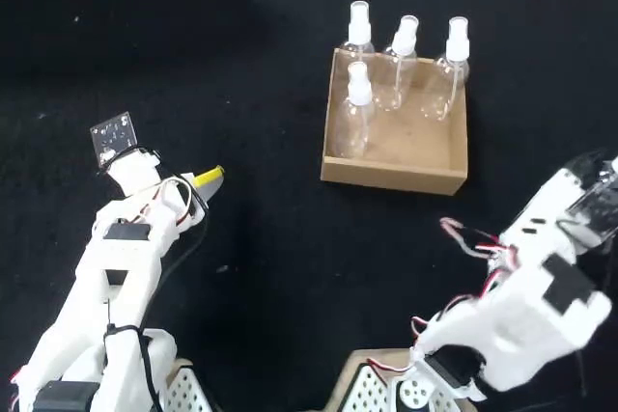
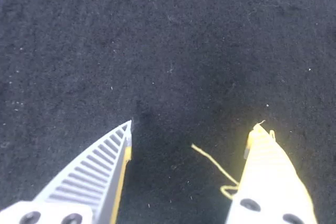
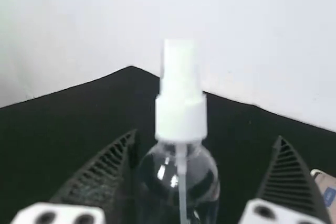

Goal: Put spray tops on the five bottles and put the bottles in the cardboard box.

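Black cloth covered the table point(image 1: 270, 267), and behind it rose a plain white wall point(image 3: 252, 30). The fifth bottle point(image 3: 178, 177) stood inside the right gripper point(image 3: 205, 136), its white spray top point(image 3: 180, 114) on and rising past the claw's tips. The claw had not closed on it and only stood open around it. Clear, empty and thin-walled, the bottle looked very light, smooth and rounded. It would likely slip in a loose hold and dent under a hard one. The best hold seemed to be the body just below the shoulder, not the spray top, which might twist or pull off. Well apart from it, the cardboard box point(image 1: 394, 178) held four bottles point(image 1: 359, 108), all capped: three along the far wall and one at the near left. That left bare floor at the near right for the last one. The near wall and the tall tops of its neighbours were what a careless approach might knock. The left gripper point(image 2: 191, 129) hung wide open and empty over bare cloth, with a loose yellow thread point(image 2: 215, 166) trailing from one finger. It was far from the box and out of the way.
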Robot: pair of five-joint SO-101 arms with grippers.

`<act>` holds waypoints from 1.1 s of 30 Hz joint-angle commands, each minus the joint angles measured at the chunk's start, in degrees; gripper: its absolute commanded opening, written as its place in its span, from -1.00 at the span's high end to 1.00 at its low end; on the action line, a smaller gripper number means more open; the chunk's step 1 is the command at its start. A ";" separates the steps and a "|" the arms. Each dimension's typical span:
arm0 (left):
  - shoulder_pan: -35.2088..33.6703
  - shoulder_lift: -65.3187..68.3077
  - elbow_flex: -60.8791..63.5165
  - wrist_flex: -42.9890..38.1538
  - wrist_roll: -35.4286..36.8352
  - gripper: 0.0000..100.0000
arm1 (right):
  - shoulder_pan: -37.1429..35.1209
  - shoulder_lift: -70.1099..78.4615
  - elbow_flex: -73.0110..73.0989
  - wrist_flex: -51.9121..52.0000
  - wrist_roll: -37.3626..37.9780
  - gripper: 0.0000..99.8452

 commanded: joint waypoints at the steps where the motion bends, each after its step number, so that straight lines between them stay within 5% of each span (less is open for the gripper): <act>1: 0.57 0.09 -0.48 -1.05 0.79 0.36 | -0.53 -11.12 -0.48 15.03 -0.26 0.34; 11: 0.57 0.09 -0.48 -1.05 0.79 0.36 | 0.53 -27.74 0.92 32.09 0.18 0.35; 15: 0.57 0.09 -0.48 -1.05 0.79 0.36 | 1.05 -38.46 1.71 46.33 0.62 0.35; 20: 0.57 0.09 -0.48 -1.05 0.79 0.36 | 2.55 -49.71 1.19 66.29 11.34 0.35; 33: 0.57 0.09 -0.40 -1.05 0.79 0.36 | 0.97 -33.01 -5.05 59.78 11.43 0.35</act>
